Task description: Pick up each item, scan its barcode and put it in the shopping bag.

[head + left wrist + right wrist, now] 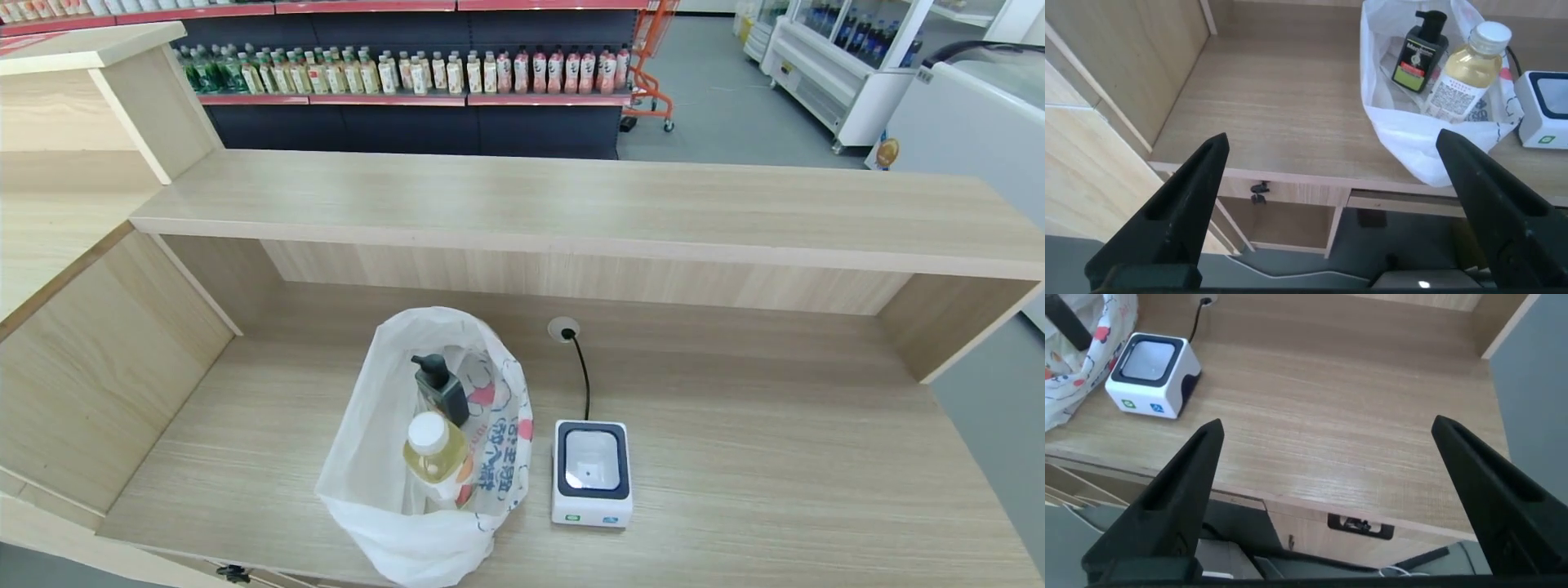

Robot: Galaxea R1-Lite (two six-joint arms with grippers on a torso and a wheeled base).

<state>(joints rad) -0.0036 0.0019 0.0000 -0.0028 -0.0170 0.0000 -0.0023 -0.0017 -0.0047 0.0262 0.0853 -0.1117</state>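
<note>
1. Head view: I see the white shopping bag (359, 457) standing open in the lower centre-left of the frame, on the wooden counter (775, 474). Two items are inside it. A dark pump bottle (442, 390) stands upright toward the back. A yellow drink bottle (435, 449) with a white cap sits just in front of it, and the two look to be touching. The barcode scanner (591, 472) sits just right of the bag, low in the centre, window facing up. Its black cable (584, 376) runs up the frame to a grommet in the counter. A shelf of bottled drinks (408, 72) lines the upper part of the frame.

2. Left wrist view: my left gripper (1333, 143) has its fingers spread wide apart with nothing between them. It hangs off the counter's front edge. Past it the bag stands open with both bottles in it, and the scanner is just beside the bag.

3. Right wrist view: my right gripper (1328, 429) is also spread wide and carries nothing. It sits at the front edge over a bare stretch of counter. The scanner stands beyond one finger, with the printed side of the bag next to it.
</note>
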